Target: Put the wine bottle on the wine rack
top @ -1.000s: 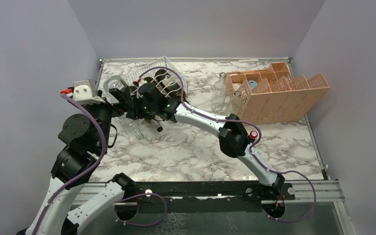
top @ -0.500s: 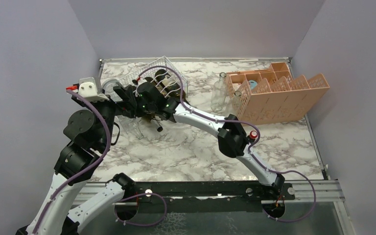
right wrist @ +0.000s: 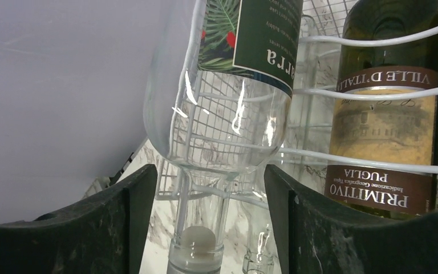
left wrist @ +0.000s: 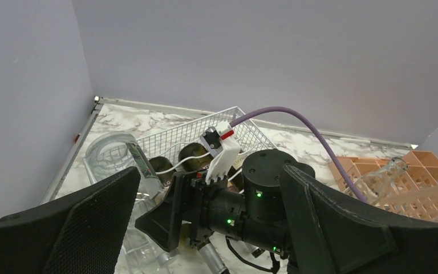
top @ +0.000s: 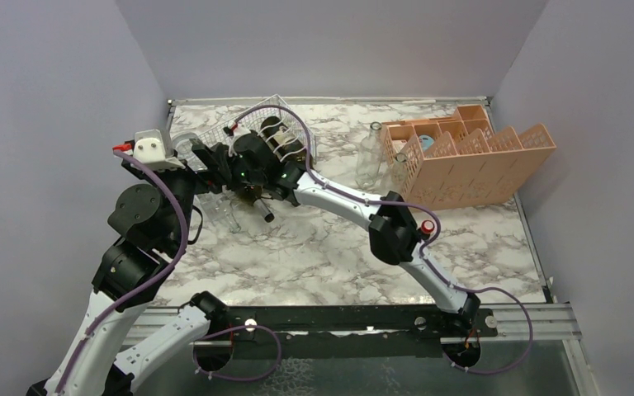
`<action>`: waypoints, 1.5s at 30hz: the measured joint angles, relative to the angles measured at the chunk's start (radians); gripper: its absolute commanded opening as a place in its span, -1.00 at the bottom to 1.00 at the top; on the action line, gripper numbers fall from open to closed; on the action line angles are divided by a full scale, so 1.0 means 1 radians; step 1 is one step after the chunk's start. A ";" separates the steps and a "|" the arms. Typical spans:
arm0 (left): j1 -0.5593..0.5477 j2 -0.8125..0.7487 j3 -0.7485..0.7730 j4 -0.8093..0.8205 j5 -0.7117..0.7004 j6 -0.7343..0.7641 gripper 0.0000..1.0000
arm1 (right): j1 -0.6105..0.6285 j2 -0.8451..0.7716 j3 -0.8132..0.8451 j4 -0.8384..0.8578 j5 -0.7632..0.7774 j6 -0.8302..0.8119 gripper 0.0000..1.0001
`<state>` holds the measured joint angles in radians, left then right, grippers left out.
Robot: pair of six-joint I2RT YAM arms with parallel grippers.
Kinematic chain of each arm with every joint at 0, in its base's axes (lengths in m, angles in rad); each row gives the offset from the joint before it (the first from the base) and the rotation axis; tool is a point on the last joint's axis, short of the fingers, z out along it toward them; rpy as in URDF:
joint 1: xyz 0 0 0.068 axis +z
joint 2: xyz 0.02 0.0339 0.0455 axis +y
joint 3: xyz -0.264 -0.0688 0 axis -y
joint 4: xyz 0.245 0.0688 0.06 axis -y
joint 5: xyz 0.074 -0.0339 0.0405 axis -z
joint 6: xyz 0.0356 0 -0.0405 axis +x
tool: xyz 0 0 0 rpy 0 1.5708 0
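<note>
The clear wine bottle (right wrist: 228, 114) with a green leafy label lies in the white wire wine rack (top: 257, 114), its stoppered neck (right wrist: 197, 240) pointing out of the near side. My right gripper (right wrist: 205, 228) is open. Its fingers (right wrist: 120, 228) stand on either side of the neck with a gap on each side. In the left wrist view the bottle (left wrist: 117, 157) rests at the rack's (left wrist: 171, 134) left end. My left gripper (left wrist: 205, 228) hangs wide open and empty just left of the right wrist.
Dark bottles (top: 279, 136) fill the rack beside the clear one, the nearest labelled Primitivo Puglia (right wrist: 385, 131). An orange divided crate (top: 470, 157) stands at the back right, with a clear bottle (top: 369, 157) upright next to it. The side wall is close on the left.
My right gripper has opened off the clear bottle's neck, leaving the bottle lying in the rack. The left arm has shifted slightly toward the rack.
</note>
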<state>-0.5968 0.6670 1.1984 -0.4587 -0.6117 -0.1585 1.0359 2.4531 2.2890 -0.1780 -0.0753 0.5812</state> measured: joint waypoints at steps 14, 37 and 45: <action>0.000 -0.001 0.010 -0.010 0.009 -0.002 0.98 | 0.000 -0.391 -0.376 0.105 0.107 -0.125 0.60; 0.000 -0.018 -0.089 -0.024 0.217 -0.114 0.98 | -0.165 -1.096 -0.983 0.042 0.703 -0.463 0.72; 0.000 0.014 -0.154 -0.032 0.270 -0.154 0.98 | -0.280 -1.113 -1.043 -0.070 0.827 -0.448 0.48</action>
<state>-0.5968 0.6811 1.0439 -0.4911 -0.3412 -0.3130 0.7559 1.3403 1.2461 -0.2478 0.7513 0.1333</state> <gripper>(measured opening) 0.988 0.790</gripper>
